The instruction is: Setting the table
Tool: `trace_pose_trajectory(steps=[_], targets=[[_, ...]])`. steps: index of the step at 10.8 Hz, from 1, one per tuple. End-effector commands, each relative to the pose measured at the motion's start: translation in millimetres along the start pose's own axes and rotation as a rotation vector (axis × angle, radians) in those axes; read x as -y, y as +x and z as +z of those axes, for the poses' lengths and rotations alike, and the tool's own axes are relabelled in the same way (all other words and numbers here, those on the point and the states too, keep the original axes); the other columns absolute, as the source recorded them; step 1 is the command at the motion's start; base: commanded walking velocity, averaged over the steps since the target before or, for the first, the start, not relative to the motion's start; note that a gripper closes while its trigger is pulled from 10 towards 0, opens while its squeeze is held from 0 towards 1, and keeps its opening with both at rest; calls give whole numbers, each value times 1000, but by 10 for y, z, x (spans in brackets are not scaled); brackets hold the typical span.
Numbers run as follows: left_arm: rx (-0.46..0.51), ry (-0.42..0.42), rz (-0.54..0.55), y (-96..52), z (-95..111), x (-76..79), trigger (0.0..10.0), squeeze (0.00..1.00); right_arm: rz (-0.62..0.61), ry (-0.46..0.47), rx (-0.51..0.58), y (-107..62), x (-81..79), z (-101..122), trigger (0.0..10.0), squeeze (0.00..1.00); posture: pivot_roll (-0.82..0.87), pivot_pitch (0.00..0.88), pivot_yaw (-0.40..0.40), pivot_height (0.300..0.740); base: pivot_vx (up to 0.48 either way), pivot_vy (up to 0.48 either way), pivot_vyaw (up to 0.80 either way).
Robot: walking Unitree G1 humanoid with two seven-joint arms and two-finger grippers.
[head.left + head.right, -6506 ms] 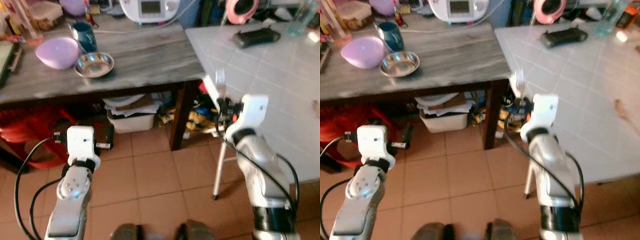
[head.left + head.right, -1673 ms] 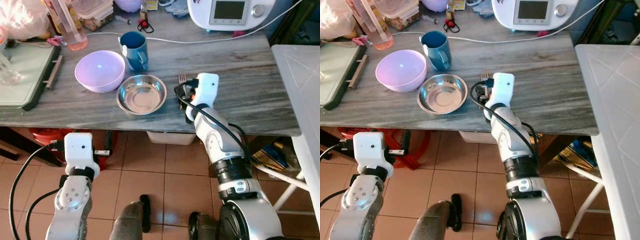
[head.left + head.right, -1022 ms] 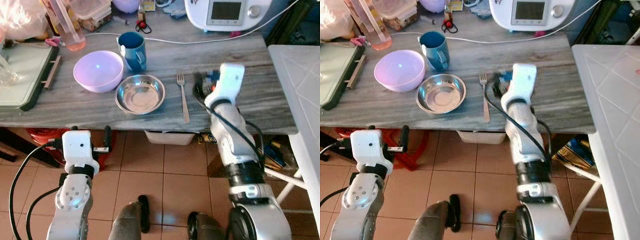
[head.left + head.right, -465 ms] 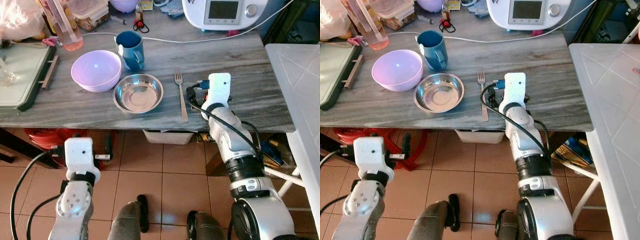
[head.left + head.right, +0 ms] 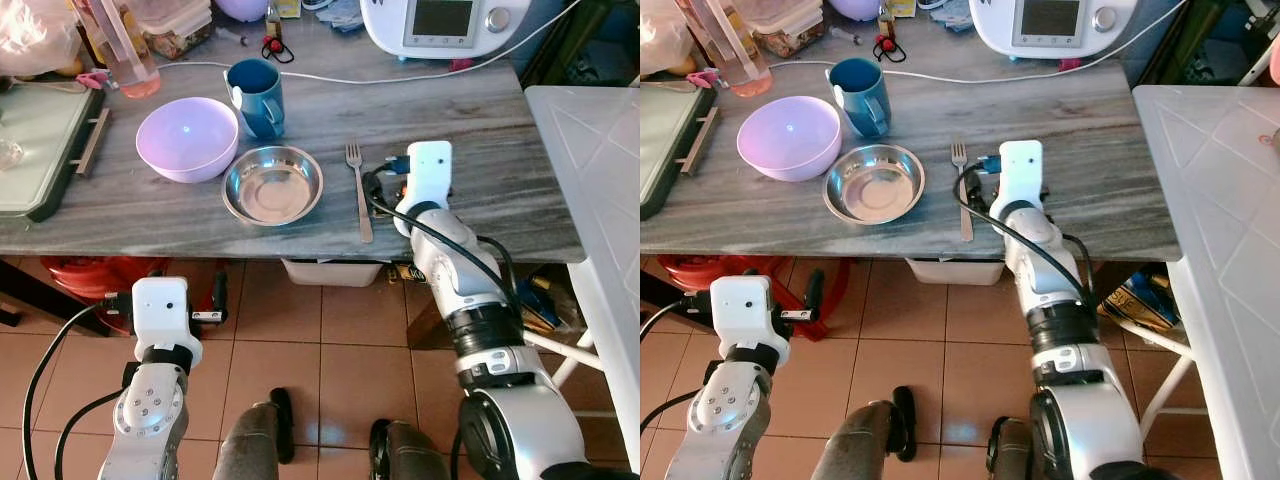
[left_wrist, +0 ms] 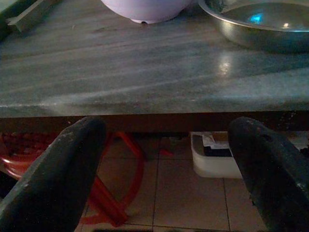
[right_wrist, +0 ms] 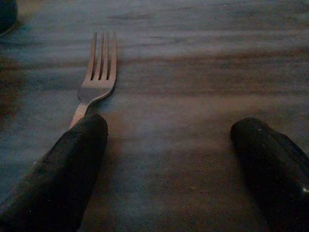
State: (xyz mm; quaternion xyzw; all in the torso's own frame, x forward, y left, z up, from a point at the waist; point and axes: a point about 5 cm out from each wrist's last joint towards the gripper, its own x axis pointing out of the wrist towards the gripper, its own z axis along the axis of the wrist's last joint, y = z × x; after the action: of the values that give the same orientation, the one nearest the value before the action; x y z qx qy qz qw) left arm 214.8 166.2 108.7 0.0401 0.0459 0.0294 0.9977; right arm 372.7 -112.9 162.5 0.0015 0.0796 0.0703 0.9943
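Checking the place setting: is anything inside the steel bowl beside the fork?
The steel bowl holds nothing; its bare bottom shows. The fork lies on the table beside it, apart.

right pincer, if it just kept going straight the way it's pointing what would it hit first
Probably nothing soon. The open right pincer points along bare table top, with the fork lying beside that line, next to one finger. Farther on the wrist view is too dark to judge.

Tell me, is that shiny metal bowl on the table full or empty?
Empty. The steel bowl sits upright on the grey table beside the fork, and its bare, reflective bottom shows with nothing inside.
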Motion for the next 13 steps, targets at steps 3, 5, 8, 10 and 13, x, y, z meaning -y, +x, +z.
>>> trace_pose_trajectory(steps=[3, 5, 8, 10, 13], targets=[[-7, 3, 11, -3, 0, -29, 10000, 0, 44, -2, -15, 32, -92, 0, 10000, 976, 94, 244, 38, 740, 0, 0, 0], [-5, 4, 12, 6, 3, -35, 10000, 0, 53, 1, -10, 51, -127, 25, 10000, 973, 96, 242, 39, 740, 0, 0, 0], [18, -13, 4, 28, 49, -16, 10000, 0, -28, 8, 60, -76, 34, 89, 10000, 941, 91, 222, 38, 740, 0, 0, 0], [26, -16, 9, 56, 66, -25, 10000, 0, -91, 28, 128, -231, 175, 124, 10000, 945, 82, 203, 36, 740, 0, 0, 0], [48, -23, 14, 150, 110, -34, 10000, 0, -135, -16, 254, -639, 366, 21, 10000, 247, 65, 175, 41, 740, -82, 0, 0]])
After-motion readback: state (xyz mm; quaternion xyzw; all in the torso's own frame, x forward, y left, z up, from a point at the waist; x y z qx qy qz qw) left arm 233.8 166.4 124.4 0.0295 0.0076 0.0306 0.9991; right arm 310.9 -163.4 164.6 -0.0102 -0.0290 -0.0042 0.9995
